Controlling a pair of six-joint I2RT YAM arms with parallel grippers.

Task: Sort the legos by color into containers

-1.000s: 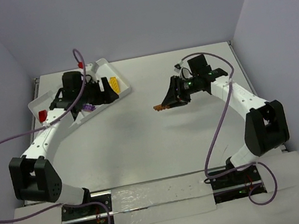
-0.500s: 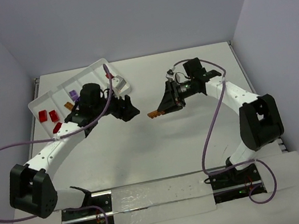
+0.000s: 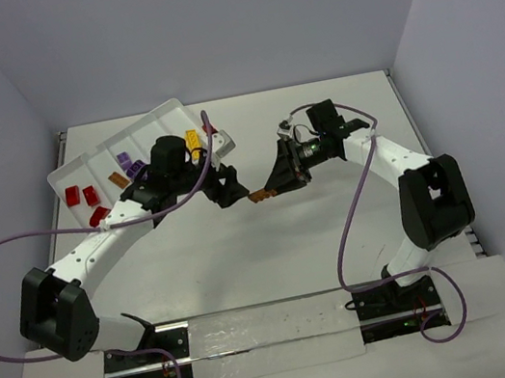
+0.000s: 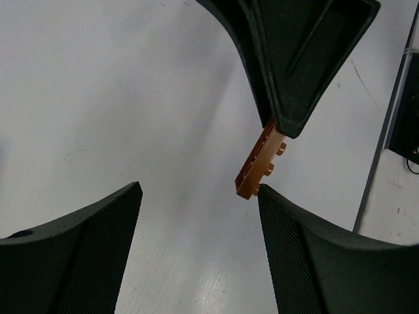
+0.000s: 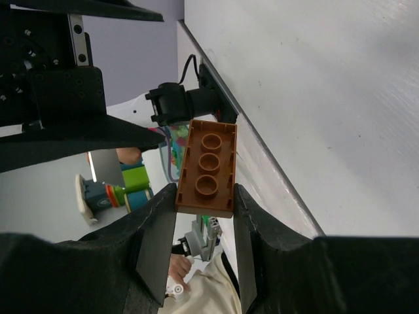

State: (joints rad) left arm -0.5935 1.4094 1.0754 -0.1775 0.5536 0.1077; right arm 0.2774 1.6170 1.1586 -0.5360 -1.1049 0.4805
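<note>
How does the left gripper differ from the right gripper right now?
The right gripper is shut on an orange lego; the left gripper is open and holds nothing. The left gripper is close to the tray; the right gripper is farther from it. Both are black and face each other, with the lego between them.

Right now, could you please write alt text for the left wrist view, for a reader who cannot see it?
The right gripper reaches in from the top edge, shut on a small orange lego that juts tilted from its tip. Below, the left gripper stands open above the white table, the lego's lower end close to one finger.
</note>
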